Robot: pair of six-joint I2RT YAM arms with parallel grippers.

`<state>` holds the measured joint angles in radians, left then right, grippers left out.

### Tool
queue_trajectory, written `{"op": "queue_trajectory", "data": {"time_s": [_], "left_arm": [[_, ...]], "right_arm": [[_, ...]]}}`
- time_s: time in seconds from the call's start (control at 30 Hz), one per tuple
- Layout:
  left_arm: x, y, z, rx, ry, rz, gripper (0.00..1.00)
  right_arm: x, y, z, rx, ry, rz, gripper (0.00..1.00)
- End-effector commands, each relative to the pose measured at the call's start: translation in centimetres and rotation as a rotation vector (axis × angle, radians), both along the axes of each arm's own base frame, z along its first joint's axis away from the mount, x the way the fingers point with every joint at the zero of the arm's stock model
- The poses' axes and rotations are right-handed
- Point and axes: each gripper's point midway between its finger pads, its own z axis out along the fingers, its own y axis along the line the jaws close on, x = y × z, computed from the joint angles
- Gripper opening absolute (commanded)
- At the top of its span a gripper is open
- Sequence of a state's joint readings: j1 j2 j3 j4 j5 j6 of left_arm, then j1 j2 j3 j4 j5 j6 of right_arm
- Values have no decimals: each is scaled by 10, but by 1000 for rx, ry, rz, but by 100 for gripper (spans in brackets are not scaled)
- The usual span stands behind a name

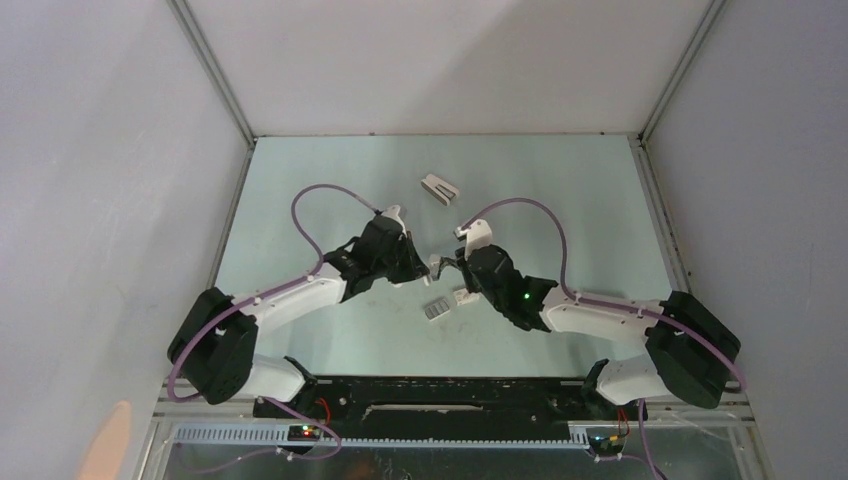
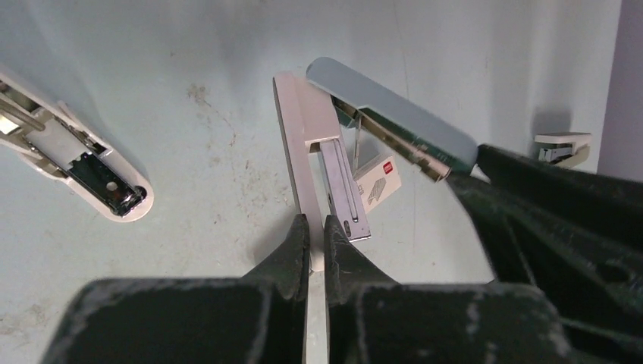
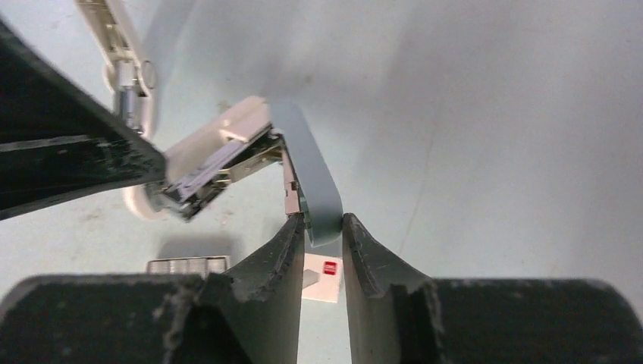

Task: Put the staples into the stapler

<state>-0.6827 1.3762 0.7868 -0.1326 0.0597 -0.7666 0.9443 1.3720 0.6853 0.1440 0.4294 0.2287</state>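
The stapler [image 1: 437, 264] is held up between both arms, hinged open. In the left wrist view its white base [image 2: 297, 129] runs into my left gripper [image 2: 317, 227], which is shut on it. The metal magazine [image 2: 343, 186] lies bare and the grey-green lid [image 2: 394, 114] is swung away to the right. My right gripper [image 3: 324, 224] is closing on the tip of that lid [image 3: 311, 159], with a fingertip on each side. The staples [image 1: 435, 310], a small ribbed grey block [image 3: 188, 265], lie on the table below the grippers.
A small white box with a red mark [image 3: 322, 277] lies under the right gripper, next to the staples. A longer white stapler [image 2: 76, 155] lies open at the left. Another white stapler [image 1: 440, 188] sits farther back. Walls enclose the table.
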Motion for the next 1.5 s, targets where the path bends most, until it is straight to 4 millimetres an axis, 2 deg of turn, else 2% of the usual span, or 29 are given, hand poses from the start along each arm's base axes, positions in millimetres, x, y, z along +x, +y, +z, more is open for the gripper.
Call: {"op": "queue_trajectory", "data": {"time_s": [0.0,0.2,0.43,0.63,0.83,0.93,1.07,1.13,1.2,1.27,1.3,1.47], "left_arm": [[-7,-7,13,-52,-16,-58,0],[-11,-12,20,-56,-69,-147,0],[-18,-6,1,-11,-38,-172,0],[-28,-18,-8,-63,2,-235,0],[-31,-8,-30,-13,64,-199,0],[-29,-2,-37,14,84,-162,0],[-22,-3,-29,11,53,-146,0],[-15,-3,-25,27,34,-141,0],[-10,-3,-20,44,16,-141,1],[-7,-2,-14,56,-6,-142,8],[-6,-1,-11,58,-22,-140,12],[-14,9,4,108,-137,-164,36]], "right_arm": [[14,-22,11,-16,-23,-91,9],[29,-36,6,59,52,-109,3],[49,-48,8,203,174,-76,3],[63,-46,-10,220,255,-66,2],[82,-40,-44,238,378,-85,1],[82,-37,-42,249,411,-86,1],[65,-29,-13,236,322,-19,12],[54,-29,2,209,257,10,23],[44,-31,16,183,201,27,39],[30,-33,21,123,170,48,55],[21,-32,23,89,159,59,59],[-11,-38,9,21,237,32,64]]}}
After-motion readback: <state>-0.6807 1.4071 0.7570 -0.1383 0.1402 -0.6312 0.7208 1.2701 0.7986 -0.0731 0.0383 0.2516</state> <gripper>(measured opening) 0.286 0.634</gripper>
